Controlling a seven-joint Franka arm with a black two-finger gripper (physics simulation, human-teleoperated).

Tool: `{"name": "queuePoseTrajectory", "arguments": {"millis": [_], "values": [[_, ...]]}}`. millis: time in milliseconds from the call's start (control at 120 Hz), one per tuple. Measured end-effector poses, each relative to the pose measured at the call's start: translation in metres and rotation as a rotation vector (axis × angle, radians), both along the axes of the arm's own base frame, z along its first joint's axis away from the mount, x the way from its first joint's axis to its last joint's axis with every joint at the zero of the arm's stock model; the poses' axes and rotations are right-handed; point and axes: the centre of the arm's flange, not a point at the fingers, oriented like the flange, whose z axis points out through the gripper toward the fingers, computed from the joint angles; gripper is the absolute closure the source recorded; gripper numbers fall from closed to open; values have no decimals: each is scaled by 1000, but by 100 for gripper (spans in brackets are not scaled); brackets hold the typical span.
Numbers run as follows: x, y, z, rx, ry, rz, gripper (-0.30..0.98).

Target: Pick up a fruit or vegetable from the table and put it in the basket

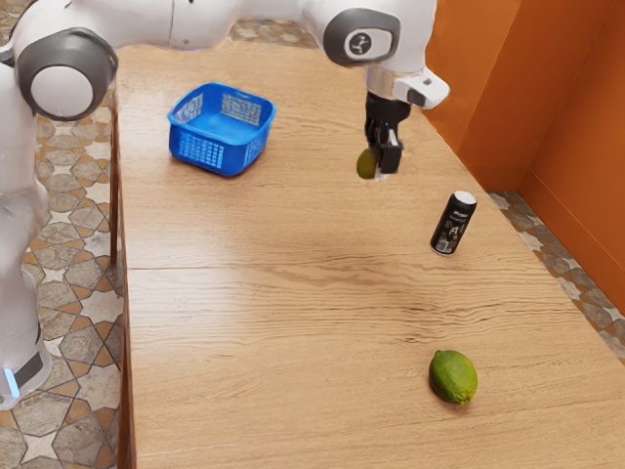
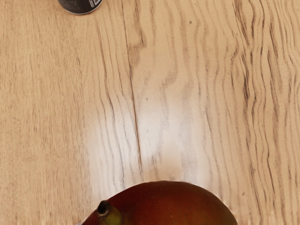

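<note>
— Starting at the black two-finger gripper: open or closed?
— Closed on a smooth, rounded mango, dark red in the wrist view and olive green in the exterior view. Pinched between both fingers and held above the table.
— Any stem?
— Yes, short and greenish with a dark tip, seen in the wrist view.
— And in the basket yet?
— No, well apart from it, held out toward the exterior view's right.
— Next, going outward?
— Closest on the table, a black cylindrical can with a pale top and light lettering, standing upright. Visible too in the wrist view, up at that view's top edge.
— Then?
— Over toward the exterior view's left, a blue plastic basket with openwork sides, resting on the light wooden table.
— And farthest?
— A green, glossy, oval lime, lying on the wood well apart from both can and basket.
</note>
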Motion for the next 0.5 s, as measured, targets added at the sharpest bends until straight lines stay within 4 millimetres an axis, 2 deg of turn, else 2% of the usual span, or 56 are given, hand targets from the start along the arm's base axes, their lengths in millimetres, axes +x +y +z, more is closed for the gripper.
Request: {"name": "queuePoseTrajectory", "arguments": {"millis": [42,92,192,250,317,500], "values": [[-23,46,17,15,6,60,40],[-48,104,27,24,25,139,40],[-103,218,27,27,74,311,40],[-132,267,16,20,114,387,40],[-154,297,-7,4,166,427,40],[-187,337,-62,-42,251,460,40]]}}
